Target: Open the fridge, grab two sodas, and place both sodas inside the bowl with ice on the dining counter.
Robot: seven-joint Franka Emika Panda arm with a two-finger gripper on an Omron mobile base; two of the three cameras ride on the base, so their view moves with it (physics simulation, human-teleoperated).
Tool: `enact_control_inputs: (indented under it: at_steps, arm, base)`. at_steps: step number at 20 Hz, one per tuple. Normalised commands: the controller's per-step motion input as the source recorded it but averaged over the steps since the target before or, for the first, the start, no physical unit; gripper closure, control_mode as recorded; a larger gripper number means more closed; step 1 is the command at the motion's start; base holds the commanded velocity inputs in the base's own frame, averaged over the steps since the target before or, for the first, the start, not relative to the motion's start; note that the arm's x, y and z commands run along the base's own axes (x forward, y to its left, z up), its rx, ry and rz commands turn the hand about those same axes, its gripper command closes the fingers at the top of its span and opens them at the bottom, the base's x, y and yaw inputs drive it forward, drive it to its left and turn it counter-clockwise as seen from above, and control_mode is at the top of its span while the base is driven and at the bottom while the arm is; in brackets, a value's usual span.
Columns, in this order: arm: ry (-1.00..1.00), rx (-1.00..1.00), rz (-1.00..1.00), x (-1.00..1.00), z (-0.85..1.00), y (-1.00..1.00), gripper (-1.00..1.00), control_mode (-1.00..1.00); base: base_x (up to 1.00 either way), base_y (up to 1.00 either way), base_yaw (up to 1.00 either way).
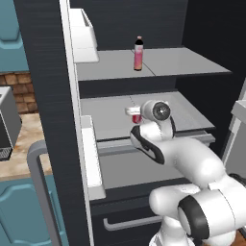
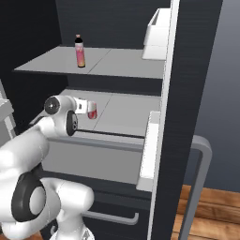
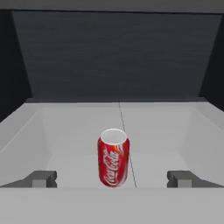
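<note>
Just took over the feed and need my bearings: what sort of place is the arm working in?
Likely a home kitchen: an open black fridge holding a red can and a pink bottle on grey shelves, with teal cabinets beside it.

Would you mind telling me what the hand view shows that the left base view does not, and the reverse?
Hand view alone: the can's white script lettering and open pale top, with the open jaws standing well apart on either side of it.

Left base view alone: the pink bottle upright on the upper shelf, the arm reaching in, the drawer handle below, and a brick wall beside the fridge.

Both: the red can on the middle grey shelf, though the left base view shows just a sliver of it.
</note>
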Motion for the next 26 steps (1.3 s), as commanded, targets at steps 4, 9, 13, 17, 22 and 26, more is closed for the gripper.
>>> enact_control_inputs:
  at_steps: [4, 9, 13, 17, 22, 26]
  arm:
    - [0.01, 0.0, 0.0, 0.37, -0.13, 0.0, -1.0, -1.0]
    - [0.01, 0.0, 0.0, 0.37, -0.17, 0.0, -1.0, -1.0]
    - [0.01, 0.0, 0.0, 0.32, -0.18, 0.0, -1.0, -1.0]
    - [0.0, 0.0, 0.0, 0.29, -0.25, 0.0, -1.0, -1.0]
    - [0.02, 0.0, 0.0, 0.25, -0.23, 0.0, -1.0, -1.0]
    - [0.03, 0.0, 0.0, 0.17, -0.14, 0.0, -1.0, -1.0]
  base:
    - [0.0, 0.0, 0.0]
    - [0.0, 0.0, 0.0]
    - [0.0, 0.0, 0.0]
    - [0.0, 0.0, 0.0]
    - [0.0, 0.0, 0.0]
    - [0.0, 0.0, 0.0]
